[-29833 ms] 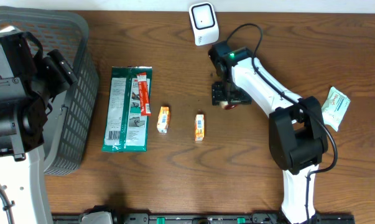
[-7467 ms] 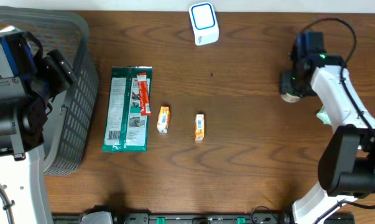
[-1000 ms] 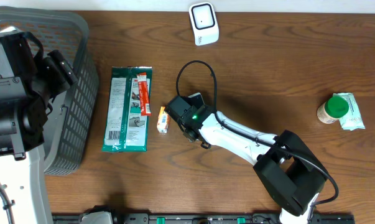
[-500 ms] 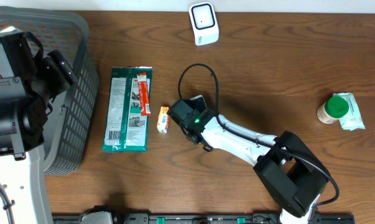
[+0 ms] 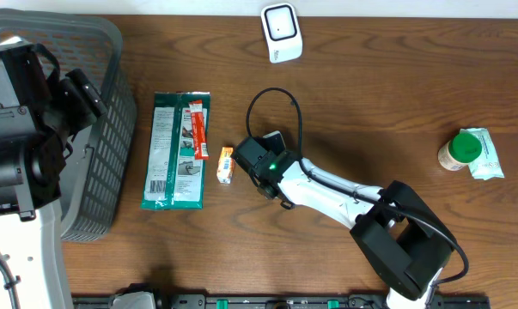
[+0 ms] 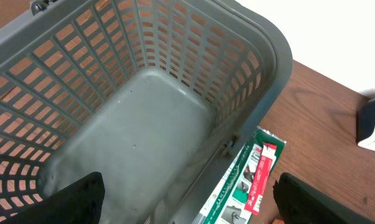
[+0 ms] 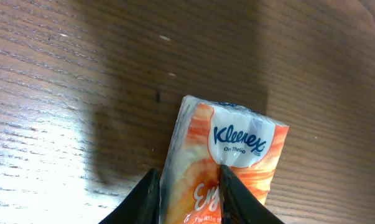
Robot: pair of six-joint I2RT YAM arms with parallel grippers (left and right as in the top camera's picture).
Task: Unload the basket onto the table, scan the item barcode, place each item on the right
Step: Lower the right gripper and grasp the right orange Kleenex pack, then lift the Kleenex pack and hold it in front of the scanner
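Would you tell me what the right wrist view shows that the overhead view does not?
Only the right wrist view: a Kleenex pack, its lettering legible, pinched between the fingers of the right hand. Only the overhead: the scanner, the grey basket, a green packet, another orange pack and a green-capped bottle; there the hand covers the Kleenex pack. Both: the wooden table and the right hand.

the basket [image 5: 104, 137] sits at the table's [image 5: 370, 94] left edge, a flat packet [image 5: 177, 150] just right of it, then a small pack [image 5: 226, 165], then a tissue pack [image 7: 237, 143] under the right pincer [image 7: 190, 198]. scanner [image 5: 281, 33] behind, bottle [image 5: 454, 153] far right.
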